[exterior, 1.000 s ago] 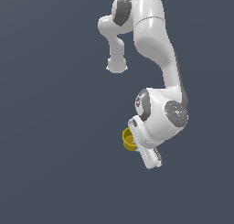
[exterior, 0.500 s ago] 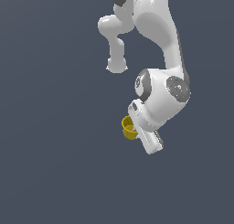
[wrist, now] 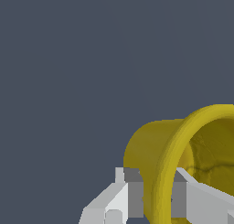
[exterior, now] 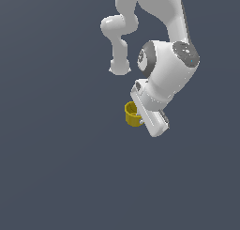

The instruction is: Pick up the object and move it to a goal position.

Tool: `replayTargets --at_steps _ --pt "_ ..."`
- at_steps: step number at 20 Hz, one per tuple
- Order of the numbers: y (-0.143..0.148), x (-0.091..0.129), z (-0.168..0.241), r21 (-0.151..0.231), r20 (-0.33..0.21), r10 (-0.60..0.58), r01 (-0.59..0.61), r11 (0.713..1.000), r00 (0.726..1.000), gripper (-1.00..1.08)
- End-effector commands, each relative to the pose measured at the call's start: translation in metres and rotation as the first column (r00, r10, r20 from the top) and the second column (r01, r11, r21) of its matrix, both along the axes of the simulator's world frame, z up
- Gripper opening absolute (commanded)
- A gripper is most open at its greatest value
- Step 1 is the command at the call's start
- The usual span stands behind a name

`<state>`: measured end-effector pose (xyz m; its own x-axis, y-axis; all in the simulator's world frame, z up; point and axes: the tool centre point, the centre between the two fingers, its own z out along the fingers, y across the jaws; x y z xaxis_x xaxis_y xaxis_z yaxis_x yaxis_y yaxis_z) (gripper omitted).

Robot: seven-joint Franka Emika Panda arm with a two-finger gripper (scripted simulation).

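The object is a small yellow cup [exterior: 132, 114] with a hollow inside, hanging in the air upright next to the white hand. My gripper [exterior: 140, 123] is shut on its rim. In the wrist view the cup [wrist: 148, 145] fills the corner of the picture. The gripper [wrist: 156, 193] pinches the cup's wall, with one grey finger [wrist: 133, 193] outside it and the other finger [wrist: 183, 195] inside the hollow. Part of the cup runs out of that view.
The arm's white links [exterior: 164, 69] rise above the hand toward the top of the exterior view. A rounded white joint [exterior: 118, 65] hangs at the exterior view's left of the wrist. Everything else is a flat dark grey-blue background.
The hand has risen steadily with the cup held in it. The grip on the rim looks the same.
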<state>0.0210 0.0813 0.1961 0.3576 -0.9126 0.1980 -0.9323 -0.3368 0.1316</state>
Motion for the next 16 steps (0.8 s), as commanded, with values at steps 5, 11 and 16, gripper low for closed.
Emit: replayTargets --at_steps 5,11,16 --pt "-0.002 -0.025 0.036 0.000 0.002 0.000 0.000 1.000 1.000 -1.00" --pt "-0.002 -0.037 0.055 -0.002 0.003 0.000 0.000 1.000 1.000 -1.00" --pt "-0.002 -0.040 0.060 -0.003 0.003 -0.001 0.001 1.000 1.000 -1.00"
